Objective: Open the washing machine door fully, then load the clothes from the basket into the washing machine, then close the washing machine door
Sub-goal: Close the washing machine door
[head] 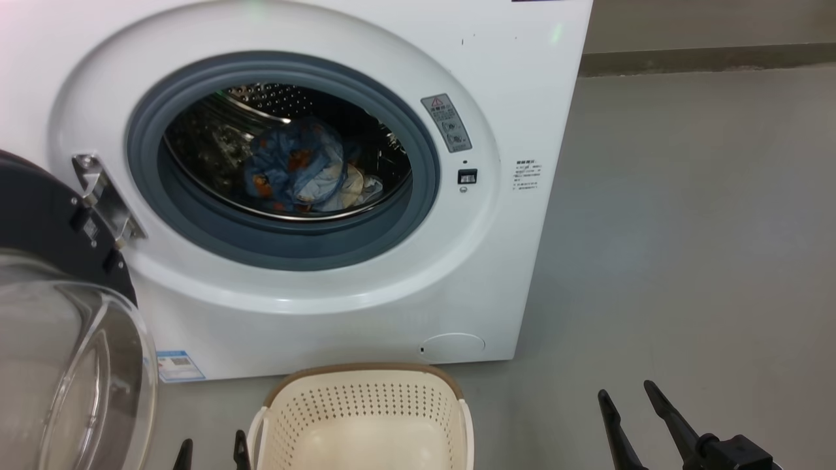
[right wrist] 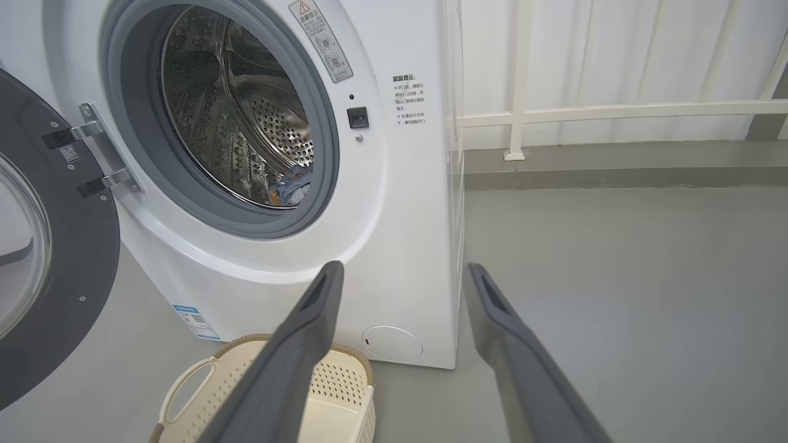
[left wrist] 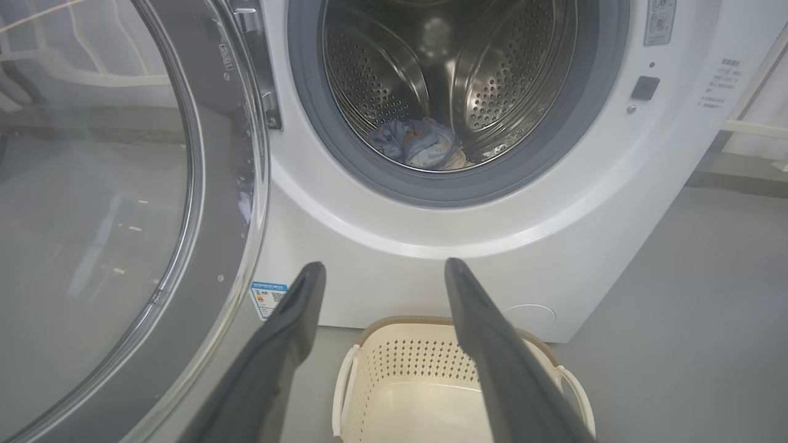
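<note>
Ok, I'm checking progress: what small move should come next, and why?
Probably move the left gripper toward the door to swing it shut: the clothes lie in the drum, the basket looks empty, and the door stands wide open beside that open, empty gripper.

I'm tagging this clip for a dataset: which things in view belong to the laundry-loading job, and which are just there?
Job: the washing machine, its open door, the clothes lying inside, the basket, the left gripper and right gripper, both open.
Just there: the white railing, the grey floor.
</note>
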Available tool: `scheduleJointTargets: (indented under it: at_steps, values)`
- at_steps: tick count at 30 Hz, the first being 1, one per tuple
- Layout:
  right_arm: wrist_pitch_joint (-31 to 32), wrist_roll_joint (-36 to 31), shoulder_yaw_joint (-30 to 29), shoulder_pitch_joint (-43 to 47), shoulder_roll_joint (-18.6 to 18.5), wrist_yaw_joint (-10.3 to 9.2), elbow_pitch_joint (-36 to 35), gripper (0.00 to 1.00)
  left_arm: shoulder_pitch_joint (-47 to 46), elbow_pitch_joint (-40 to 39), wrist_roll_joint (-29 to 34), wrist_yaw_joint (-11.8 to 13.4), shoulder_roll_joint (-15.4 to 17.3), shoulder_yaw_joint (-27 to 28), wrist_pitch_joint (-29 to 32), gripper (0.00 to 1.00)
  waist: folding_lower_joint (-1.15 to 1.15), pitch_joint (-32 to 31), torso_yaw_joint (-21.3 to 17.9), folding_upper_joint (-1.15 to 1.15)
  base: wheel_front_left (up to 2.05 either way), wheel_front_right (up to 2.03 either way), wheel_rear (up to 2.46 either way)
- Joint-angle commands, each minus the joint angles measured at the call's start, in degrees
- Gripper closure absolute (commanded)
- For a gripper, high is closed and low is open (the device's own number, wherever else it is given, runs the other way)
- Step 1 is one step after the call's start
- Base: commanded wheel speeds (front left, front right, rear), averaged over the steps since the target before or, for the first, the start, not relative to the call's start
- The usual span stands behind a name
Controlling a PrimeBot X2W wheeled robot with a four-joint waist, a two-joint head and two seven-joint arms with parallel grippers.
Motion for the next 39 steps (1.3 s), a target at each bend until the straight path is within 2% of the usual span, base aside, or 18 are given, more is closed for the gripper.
scheduleJointTargets:
  at_steps: [1, 14, 26, 32, 39]
  values:
    - [-0.3, -0.4, 1.6, -1.3, -0.4, 0.52, -1.5, 0.00, -1.5, -1.0, -0.5, 0.2, 0.4, 1.7, -0.4, 0.00, 0.00, 0.1, 0.1, 0.00, -1.22, 1.22, 0.00]
    - [-0.3, -0.5, 1.7, -1.4, -0.3, 0.52, -1.4, 0.00, -1.8, -0.5, -0.2, 0.5, 0.4, 1.4, -0.4, 0.00, 0.00, 0.5, 0.3, 0.00, -1.46, 1.46, 0.00]
    - [-0.3, -0.5, 1.5, -1.3, -0.3, 0.52, -1.4, 0.00, -1.8, -0.5, -0.2, 0.5, 0.4, 1.2, -0.4, 0.00, 0.00, 0.4, 0.5, 0.00, -0.24, 0.24, 0.00]
    - [-0.3, -0.5, 1.5, -1.3, -0.3, 0.52, -1.5, 0.00, -2.1, -0.8, 0.2, 0.6, 0.4, 1.1, -0.4, 0.00, 0.00, 0.5, 2.8, 0.00, 0.00, 0.00, 0.00]
    - [-0.3, -0.4, 2.7, -2.2, -1.0, 0.52, -1.2, 0.00, -1.9, -1.2, 0.2, 1.1, 0.4, 1.4, -0.4, 0.00, 0.00, 0.1, 8.4, 0.00, 0.00, 0.00, 0.00]
